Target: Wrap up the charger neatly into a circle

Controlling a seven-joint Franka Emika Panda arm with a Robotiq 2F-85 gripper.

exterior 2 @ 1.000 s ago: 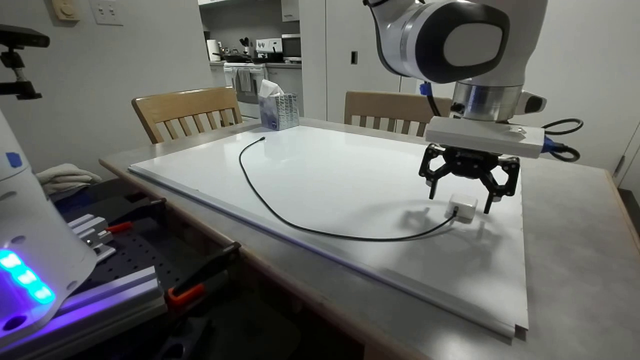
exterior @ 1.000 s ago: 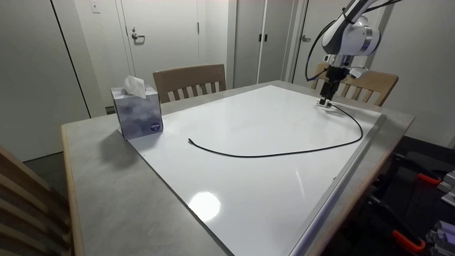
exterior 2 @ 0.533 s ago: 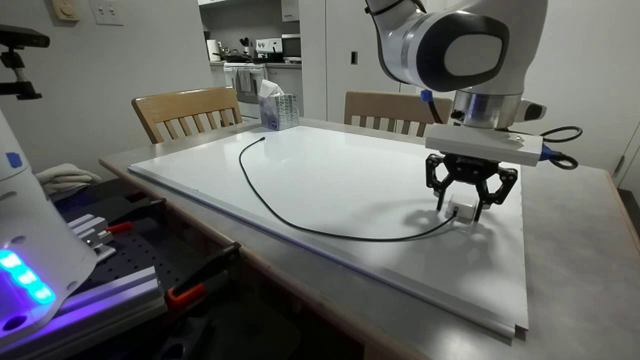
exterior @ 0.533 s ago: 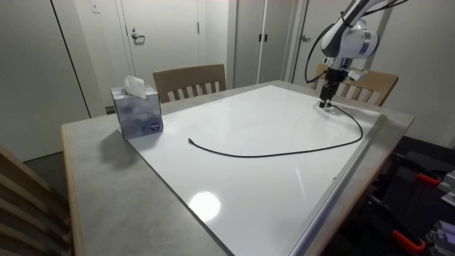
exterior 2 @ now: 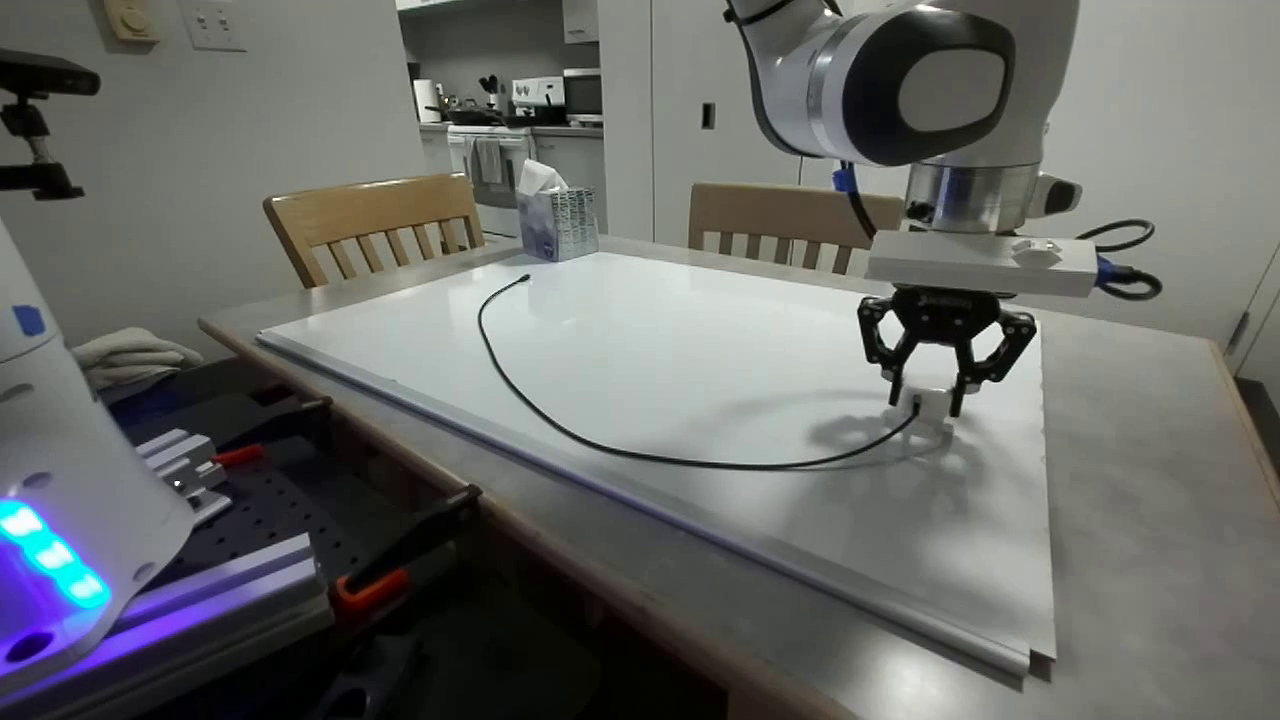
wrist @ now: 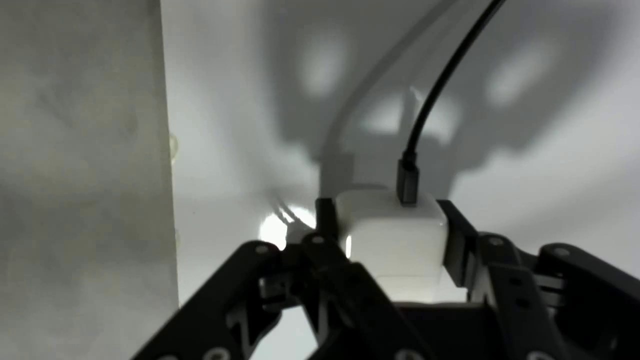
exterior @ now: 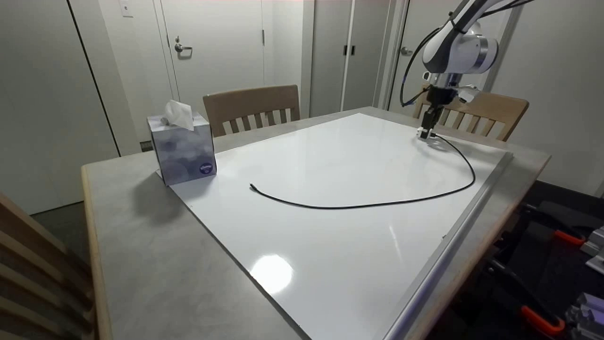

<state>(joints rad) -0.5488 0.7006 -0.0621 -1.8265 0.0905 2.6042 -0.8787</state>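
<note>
Two jaws, partway apart, clamp the white charger block (wrist: 395,240) on opposite sides.

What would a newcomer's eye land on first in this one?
Probably the black cable, sweeping in a wide curve across the white board. Next, the white block at its end, gripped between the jaws near one edge of the board. Blue lights also glare at lower left in an exterior view.

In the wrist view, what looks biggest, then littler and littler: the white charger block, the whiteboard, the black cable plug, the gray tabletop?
Largest to smallest:
1. whiteboard
2. gray tabletop
3. white charger block
4. black cable plug
</note>
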